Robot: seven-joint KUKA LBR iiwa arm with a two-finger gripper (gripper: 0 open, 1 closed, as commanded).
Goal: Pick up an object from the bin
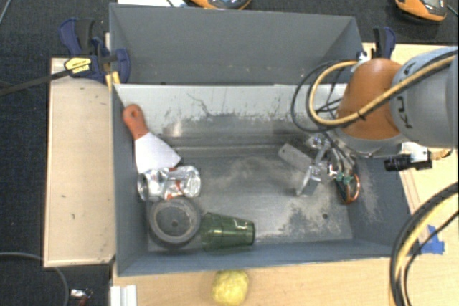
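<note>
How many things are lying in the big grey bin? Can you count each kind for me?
In the grey metal bin:
White spatula with an orange handle: 1
Crushed silver metal can: 1
Grey round roll of tape: 1
Dark green plastic cup lying on its side: 1
Total: 4

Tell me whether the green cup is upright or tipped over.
Tipped: the green cup lies on its side, next to the grey roll.

An orange-handled white spatula (147, 143), a crushed can (169, 183), a grey tape roll (174, 220) and a tipped green cup (228, 231) lay clustered at the bin's (237, 46) left.
</note>
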